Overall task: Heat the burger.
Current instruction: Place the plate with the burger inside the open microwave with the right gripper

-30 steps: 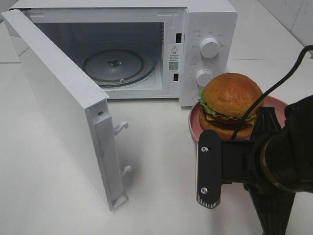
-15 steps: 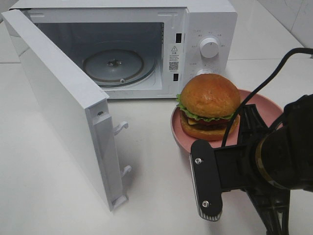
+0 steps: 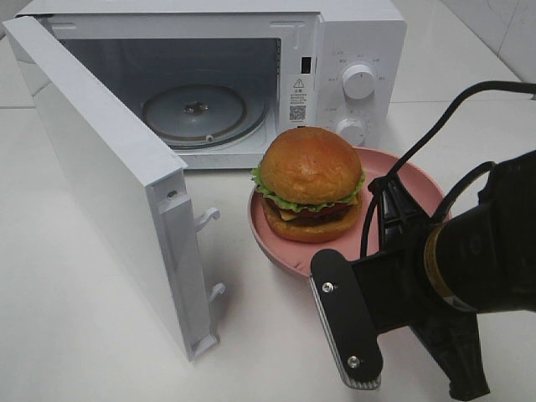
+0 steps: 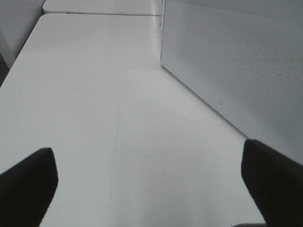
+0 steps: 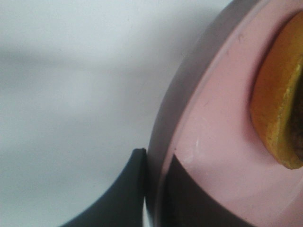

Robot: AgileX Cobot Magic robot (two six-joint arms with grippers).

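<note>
The right hand (image 5: pixel 156 187) is clamped on the rim of the pink plate (image 5: pixel 218 127). One dark finger (image 5: pixel 128 189) is pressed against the outside of the rim and the other is laid on the plate's inner face, so the rim is pinched between them. The burger (image 3: pixel 310 182) is carried upright on that plate, just beyond the right hand's fingertips. Its domed bun is uppermost, and lettuce and dark patty layers are shown beneath. In the right wrist view only the edge of its bottom bun is seen, near the fingers but apart from them. The plate is raised off the tabletop.

Further ahead of the right hand, past the burger, the microwave (image 3: pixel 360 33) is stood with its door (image 3: pixel 100 176) swung wide open. The glass turntable (image 3: pixel 194 113) is exposed inside the cavity. The burger is held outside the cavity, in front of the strip between the opening and the two white knobs (image 3: pixel 358 82). Behind the right hand, the black right arm (image 3: pixel 477 268) is trailed by a dark cable (image 3: pixel 435 126).

The left hand (image 4: pixel 150 189) is shown only in its own wrist view. Its two dark fingertips (image 4: pixel 28 184) are spread wide apart, with only bare tabletop between them. Ahead of it and off to one side, a white meshed panel (image 4: pixel 236 71) is stood on the tabletop.
</note>
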